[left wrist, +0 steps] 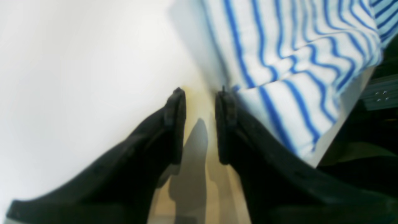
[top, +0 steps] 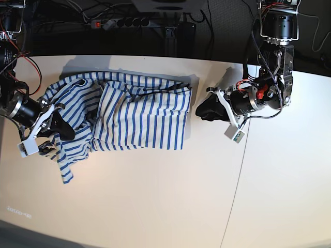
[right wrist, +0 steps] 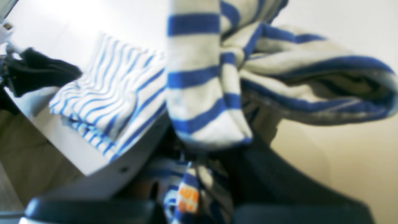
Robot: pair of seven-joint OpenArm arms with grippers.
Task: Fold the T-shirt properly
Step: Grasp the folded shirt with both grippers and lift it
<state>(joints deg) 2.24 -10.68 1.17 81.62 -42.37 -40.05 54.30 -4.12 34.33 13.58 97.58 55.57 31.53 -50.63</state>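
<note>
The right tool (top: 54, 126), black and padded, is clamped on a bunched fold of the soft white cotton T-shirt with thin blue stripes (top: 139, 116); its wrist view shows gathered cloth (right wrist: 205, 93) heaped over the black fingers, with a small orange-printed label (right wrist: 188, 196) hanging low between them. The garment lies crumpled on the smooth white bench (top: 155, 196), its main body spread towards the centre, one sleeve end trailing towards the near edge, the wrinkled end rumpled around the right tool. The fold in hand looks to be the sleeve-side one, judging by that grip; doing it well means lifting just enough to free the cloth, carrying it flat across the body and laying the edge parallel to the stripes, since limp cotton drags and creases if pulled low. Farther off, the left tool (left wrist: 200, 93) hovers just beside the shirt's far hem, its two dark pads (left wrist: 175, 124) apart and holding nothing; it would serve well pinning that hem against sliding.
</note>
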